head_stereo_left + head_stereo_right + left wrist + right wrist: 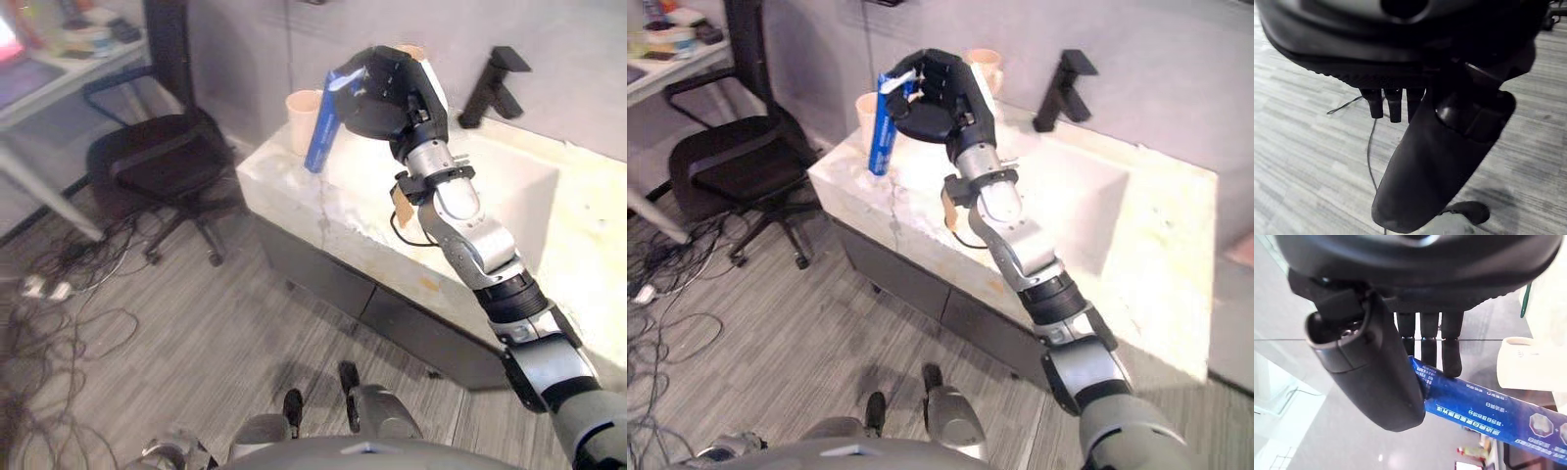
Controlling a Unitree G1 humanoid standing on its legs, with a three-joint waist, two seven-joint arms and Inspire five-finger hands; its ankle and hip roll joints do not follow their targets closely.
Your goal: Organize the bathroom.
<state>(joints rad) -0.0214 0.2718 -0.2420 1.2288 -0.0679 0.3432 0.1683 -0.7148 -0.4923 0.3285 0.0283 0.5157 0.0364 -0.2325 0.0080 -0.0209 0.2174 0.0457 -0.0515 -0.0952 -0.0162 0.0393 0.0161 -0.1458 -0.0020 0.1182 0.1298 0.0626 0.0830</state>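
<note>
- Right hand (387, 88): upper centre of the left eye view, raised over the left end of the stone counter (294, 186). The thumb and fingers pinch the top end of a blue toothpaste tube (321, 125).
- Right wrist view confirms the grip: thumb on one face of the tube (1488, 416), fingertips (1452, 362) on the other.
- The tube hangs almost upright from the hand, tilted slightly. Its lower end is just above the counter's left corner; contact with the counter cannot be told.
- Beige cup (305, 117): stands on the counter just behind and left of the tube, toward the wall.
- A second beige cup (984, 67) shows partly behind the hand, upper centre of the right eye view.
- Black tap (495, 86): upper right of the frame, at the back of the sink basin (509, 196).
- Black office chair (157, 162): left of centre, on the grey plank floor (196, 343).
- Left hand (1435, 147): in its wrist view over the floor, holding nothing, fingers relaxed.
</note>
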